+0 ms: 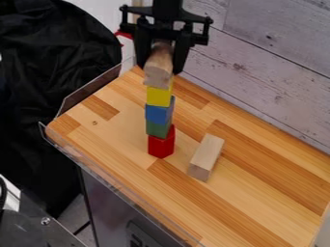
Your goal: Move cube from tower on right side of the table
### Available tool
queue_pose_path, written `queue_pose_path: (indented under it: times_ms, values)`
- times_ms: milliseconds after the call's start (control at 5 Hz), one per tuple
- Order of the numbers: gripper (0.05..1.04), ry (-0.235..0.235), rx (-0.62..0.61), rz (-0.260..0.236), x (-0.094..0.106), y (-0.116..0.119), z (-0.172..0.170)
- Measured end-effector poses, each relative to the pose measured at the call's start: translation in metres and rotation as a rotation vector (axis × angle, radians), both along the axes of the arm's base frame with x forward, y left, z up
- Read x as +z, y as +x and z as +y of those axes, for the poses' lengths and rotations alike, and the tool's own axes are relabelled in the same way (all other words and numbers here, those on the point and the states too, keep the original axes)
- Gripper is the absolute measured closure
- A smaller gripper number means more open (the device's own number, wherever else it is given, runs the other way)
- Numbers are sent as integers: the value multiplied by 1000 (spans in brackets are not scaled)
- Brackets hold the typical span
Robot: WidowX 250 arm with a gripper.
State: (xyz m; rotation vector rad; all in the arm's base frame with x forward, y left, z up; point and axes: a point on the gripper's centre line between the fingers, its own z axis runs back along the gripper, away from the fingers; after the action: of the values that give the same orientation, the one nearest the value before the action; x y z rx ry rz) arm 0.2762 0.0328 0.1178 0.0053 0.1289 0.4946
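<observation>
The black arm point(167, 8) comes in at the top edge of the view, a little left of the middle, and hangs almost straight down over the far end of the surface point(258, 205). Its tool point(158, 70) points downward, with the crossbar roughly level and one finger point(181, 60) on each side of the top block point(159, 65). The tool is grasping this plain wooden block: the fingers stand apart by the block's width, close against its two sides. The block lies lengthwise between them, one end face turned toward the camera and reaching below the fingertips.

The top block is in line above the tower; whether it bears on the yellow cube point(158, 96) cannot be told. Under the yellow cube come the blue cube point(158, 114), the green cube point(157, 129) and, at the foot on the surface, the red cube point(161, 145). The stack is upright, its cubes turned slightly differently.

Near the red cube, to the right in the view, a loose block point(207, 157) lies flat and slantwise on the wood. Behind the surface is a grey plank wall point(277, 58).
</observation>
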Motion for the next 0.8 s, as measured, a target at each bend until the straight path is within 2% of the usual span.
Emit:
queue_pose_path:
  times_ms: [200, 400, 600, 800]
  values:
    - [476, 67, -31, -88, 37, 4, -5]
    - [476, 43, -123, -156, 50, 7, -30]
    - [476, -4, -202, -155, 46, 1, -60]
    - [476, -35, -301, -133, 36, -9, -89]
